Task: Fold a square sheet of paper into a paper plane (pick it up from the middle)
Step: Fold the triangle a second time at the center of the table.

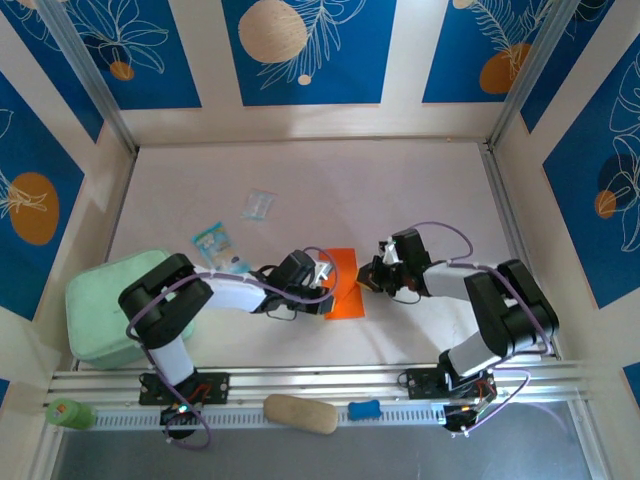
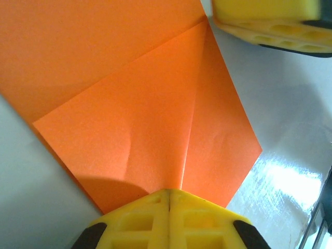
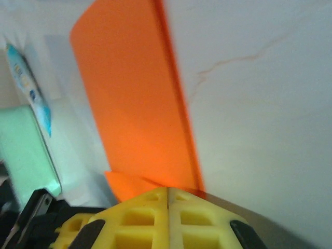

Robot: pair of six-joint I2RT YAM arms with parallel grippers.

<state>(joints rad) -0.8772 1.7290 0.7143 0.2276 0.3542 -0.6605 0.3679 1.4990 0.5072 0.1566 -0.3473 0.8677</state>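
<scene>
Two sets of jaws sitting fully closed: left jaws at paper (image 1: 343, 285) left edge, right jaws at right edge; pinching or pressing, cannot tell. Paper lying at table (image 1: 400, 190) centre, partly folded. Handling light, floppy, crease-prone; taking thin edges.

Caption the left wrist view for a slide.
Shut left fingers at the edge of the folded orange paper.

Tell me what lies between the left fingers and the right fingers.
The partly folded orange sheet of paper lies between the left fingers and the right fingers; the left wrist view shows it, the top view too.
</scene>
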